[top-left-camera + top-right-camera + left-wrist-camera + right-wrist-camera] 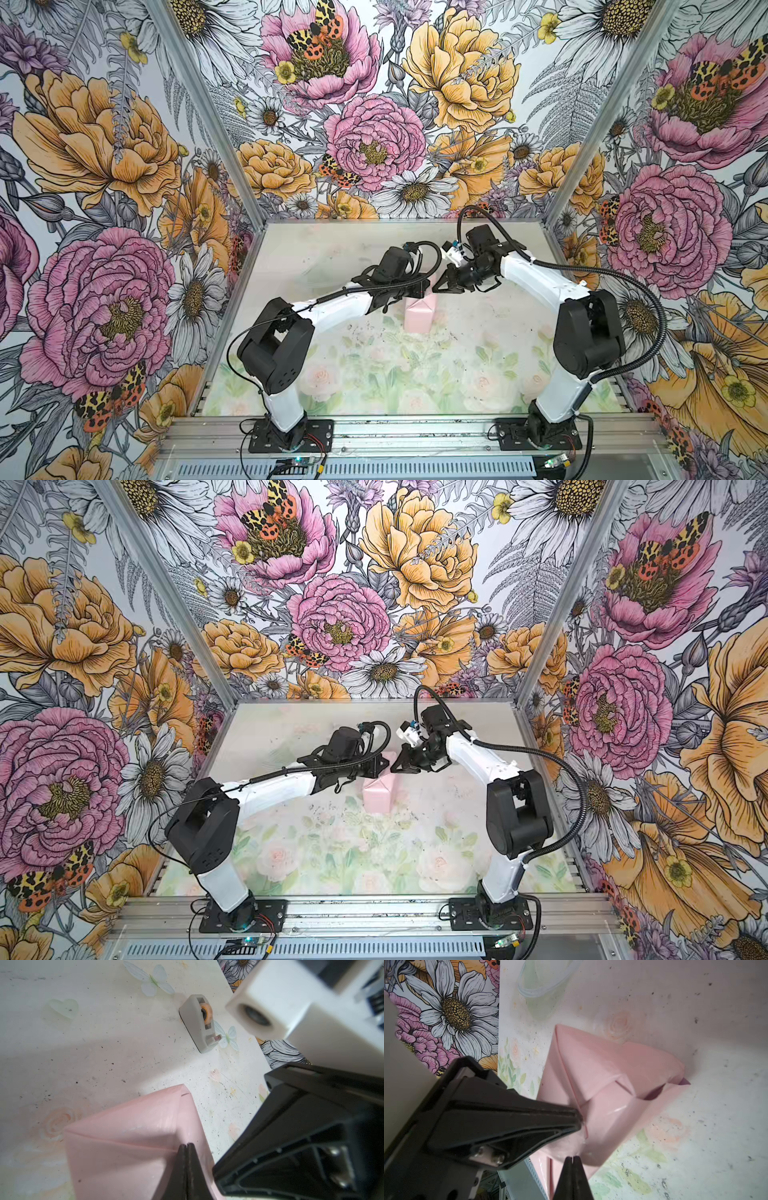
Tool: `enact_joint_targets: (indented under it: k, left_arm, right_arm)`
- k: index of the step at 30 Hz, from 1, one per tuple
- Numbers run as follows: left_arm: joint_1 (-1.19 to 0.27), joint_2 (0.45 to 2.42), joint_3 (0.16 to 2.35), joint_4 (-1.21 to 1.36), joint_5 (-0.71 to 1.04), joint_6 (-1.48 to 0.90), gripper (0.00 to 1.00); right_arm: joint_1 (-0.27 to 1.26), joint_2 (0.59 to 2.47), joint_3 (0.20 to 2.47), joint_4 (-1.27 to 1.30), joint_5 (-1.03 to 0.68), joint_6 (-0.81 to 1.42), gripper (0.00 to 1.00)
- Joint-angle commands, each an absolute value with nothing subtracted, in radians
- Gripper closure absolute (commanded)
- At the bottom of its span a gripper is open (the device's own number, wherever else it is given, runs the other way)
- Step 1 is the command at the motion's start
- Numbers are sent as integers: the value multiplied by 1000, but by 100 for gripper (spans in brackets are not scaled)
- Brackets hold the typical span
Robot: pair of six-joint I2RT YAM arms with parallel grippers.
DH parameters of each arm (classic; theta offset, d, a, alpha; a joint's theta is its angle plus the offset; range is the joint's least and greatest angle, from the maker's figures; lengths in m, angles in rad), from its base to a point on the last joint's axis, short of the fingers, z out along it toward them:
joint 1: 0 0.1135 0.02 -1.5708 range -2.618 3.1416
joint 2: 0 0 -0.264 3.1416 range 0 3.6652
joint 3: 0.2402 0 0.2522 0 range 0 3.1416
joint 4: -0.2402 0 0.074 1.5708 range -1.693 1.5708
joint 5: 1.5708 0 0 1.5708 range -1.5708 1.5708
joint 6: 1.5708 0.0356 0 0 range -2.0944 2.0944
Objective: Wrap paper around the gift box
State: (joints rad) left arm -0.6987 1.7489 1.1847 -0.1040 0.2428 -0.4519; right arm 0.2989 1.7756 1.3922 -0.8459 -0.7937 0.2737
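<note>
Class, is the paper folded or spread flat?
Folded: the paper forms a creased, boxy parcel with overlapping flaps.

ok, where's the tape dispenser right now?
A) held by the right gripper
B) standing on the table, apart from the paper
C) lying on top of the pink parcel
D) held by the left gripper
B: the tape dispenser stands by itself on the table, with bare surface between it and the paper.
</note>
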Motion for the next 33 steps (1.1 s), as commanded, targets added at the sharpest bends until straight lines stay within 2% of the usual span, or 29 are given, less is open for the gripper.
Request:
enact_joint_targets:
  k: [1, 11, 33]
  left_arm:
    - [-705, 1786, 1153, -259, 178, -425, 100]
    - [-707, 1783, 1148, -259, 178, -425, 100]
    - [-707, 1775, 1128, -246, 174, -440, 100]
  right_arm:
    - [300, 1794, 1360, -793, -783, 300, 97]
    - [285, 1708, 1301, -773, -750, 318, 95]
    - [340, 1686, 1164, -510, -805, 492, 97]
